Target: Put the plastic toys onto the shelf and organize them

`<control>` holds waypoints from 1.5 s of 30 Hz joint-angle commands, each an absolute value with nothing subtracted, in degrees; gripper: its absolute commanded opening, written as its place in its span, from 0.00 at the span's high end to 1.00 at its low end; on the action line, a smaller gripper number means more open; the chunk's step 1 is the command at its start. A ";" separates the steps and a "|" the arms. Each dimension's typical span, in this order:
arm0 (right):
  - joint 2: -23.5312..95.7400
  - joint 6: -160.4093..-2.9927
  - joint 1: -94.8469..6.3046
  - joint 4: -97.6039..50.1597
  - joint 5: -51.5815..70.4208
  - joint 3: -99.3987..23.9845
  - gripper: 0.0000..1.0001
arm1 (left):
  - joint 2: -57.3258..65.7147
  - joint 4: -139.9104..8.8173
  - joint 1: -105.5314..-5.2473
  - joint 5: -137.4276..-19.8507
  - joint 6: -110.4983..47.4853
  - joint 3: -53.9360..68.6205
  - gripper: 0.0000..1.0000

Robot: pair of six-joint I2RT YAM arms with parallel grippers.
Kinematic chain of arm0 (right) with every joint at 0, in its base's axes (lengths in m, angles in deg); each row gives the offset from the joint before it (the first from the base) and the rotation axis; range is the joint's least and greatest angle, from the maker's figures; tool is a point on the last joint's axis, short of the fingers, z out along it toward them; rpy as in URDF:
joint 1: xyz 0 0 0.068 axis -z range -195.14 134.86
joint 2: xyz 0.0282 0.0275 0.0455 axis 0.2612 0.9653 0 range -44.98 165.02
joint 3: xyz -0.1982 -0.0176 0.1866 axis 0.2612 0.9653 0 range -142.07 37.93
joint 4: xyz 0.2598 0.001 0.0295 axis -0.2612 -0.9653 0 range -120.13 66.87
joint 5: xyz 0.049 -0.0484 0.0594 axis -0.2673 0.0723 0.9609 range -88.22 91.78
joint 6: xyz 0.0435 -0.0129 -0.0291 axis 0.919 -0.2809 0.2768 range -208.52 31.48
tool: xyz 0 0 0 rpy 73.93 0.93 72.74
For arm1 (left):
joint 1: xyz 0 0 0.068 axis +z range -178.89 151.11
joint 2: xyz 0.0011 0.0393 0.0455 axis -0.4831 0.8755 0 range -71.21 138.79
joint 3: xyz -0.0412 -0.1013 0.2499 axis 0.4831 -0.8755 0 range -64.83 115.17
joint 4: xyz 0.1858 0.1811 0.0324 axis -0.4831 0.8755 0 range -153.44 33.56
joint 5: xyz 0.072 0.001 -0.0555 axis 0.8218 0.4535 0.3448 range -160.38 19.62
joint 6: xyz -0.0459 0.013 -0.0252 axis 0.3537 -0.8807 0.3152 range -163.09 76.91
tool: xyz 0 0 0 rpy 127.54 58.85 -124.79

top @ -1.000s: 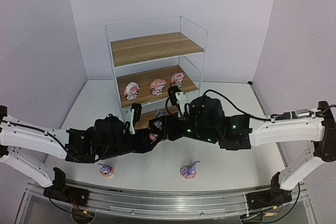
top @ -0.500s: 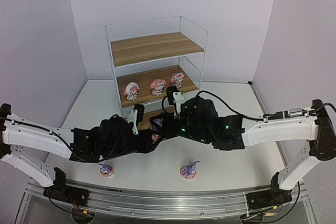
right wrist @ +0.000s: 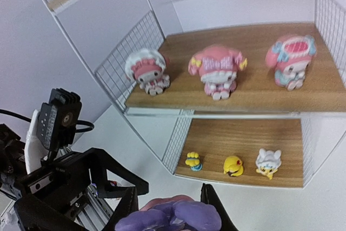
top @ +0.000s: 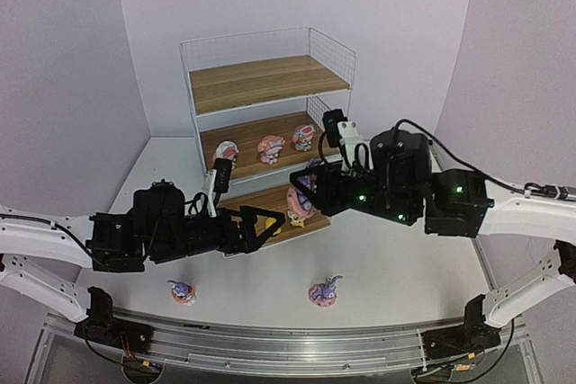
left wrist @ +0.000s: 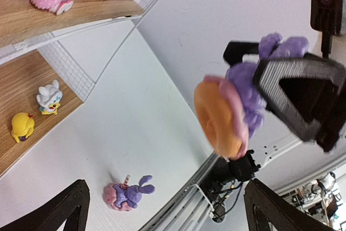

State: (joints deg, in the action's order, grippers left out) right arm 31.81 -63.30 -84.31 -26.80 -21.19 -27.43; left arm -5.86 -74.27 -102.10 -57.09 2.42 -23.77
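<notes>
My right gripper [top: 301,197] is shut on a purple bunny [right wrist: 173,219] with a pink donut base [left wrist: 219,114], held in the air in front of the shelf [top: 270,74]. My left gripper [top: 261,227] stands open and empty just left of it, its fingers [left wrist: 62,209] wide apart. Two more bunnies [top: 182,291] [top: 325,291] lie on the table near the front. Three pink-and-white hatted figures [right wrist: 147,68] [right wrist: 216,71] [right wrist: 292,60] stand on the middle board. Three small yellow and white toys [right wrist: 193,161] [right wrist: 233,166] [right wrist: 268,163] sit on the bottom board.
The top board [top: 265,81] of the shelf carries nothing. White wire grid [right wrist: 132,52] walls the shelf's sides. A metal rail [top: 270,348] runs along the near table edge. Purple walls close in behind and at both sides.
The two grippers met around one bunny; my left gripper opened and rose a little, while the right gripper carried the bunny up and right toward the shelf.
</notes>
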 commanded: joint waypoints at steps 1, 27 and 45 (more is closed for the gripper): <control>26.83 -72.35 -84.51 -36.30 -23.69 -38.16 1.00 | -12.33 -70.59 -102.27 -62.01 -1.49 -24.64 0.00; 54.15 -95.84 -73.34 -42.28 -32.29 -82.70 1.00 | -15.60 -58.76 -102.25 -57.42 2.03 -26.00 0.00; 59.11 -90.10 -65.12 -44.04 -22.06 -84.01 0.75 | -13.82 -60.02 -102.26 -56.41 3.30 -26.02 0.01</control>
State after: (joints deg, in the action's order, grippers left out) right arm 57.10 -92.06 -66.32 -43.62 -25.75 -82.48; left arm -14.04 -58.95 -102.10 -57.65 3.28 -26.41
